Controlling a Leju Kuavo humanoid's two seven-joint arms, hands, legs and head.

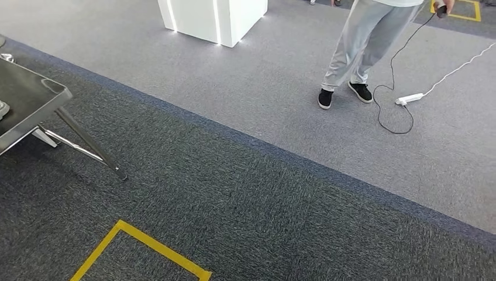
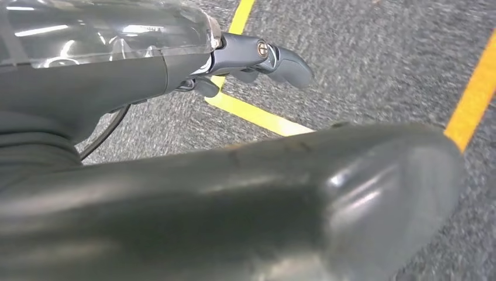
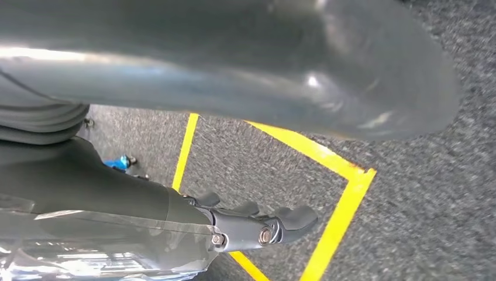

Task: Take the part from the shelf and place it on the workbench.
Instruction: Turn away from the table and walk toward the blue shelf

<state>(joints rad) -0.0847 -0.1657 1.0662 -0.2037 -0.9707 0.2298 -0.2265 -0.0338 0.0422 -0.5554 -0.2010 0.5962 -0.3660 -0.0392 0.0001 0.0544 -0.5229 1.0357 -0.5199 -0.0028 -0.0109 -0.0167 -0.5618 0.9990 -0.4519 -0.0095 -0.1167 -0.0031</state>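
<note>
Both hands hung empty over the carpet; no part and no shelf were to be seen.

The left hand (image 2: 257, 58) and the right hand (image 3: 263, 225) were held low above the yellow floor tape (image 1: 140, 240), fingers loosely extended and apart, nothing carried. How the part would handle, and where it should be gripped, could not be judged, since its location was not shown. One dark tabletop (image 1: 26, 96) on metal legs was seen at the head view's left edge; it was possibly the workbench, though too little was visible. Counted: one person (image 1: 365, 44) standing on the pale carpet, one white power strip (image 1: 409, 98), one white pedestal (image 1: 213, 17).
</note>
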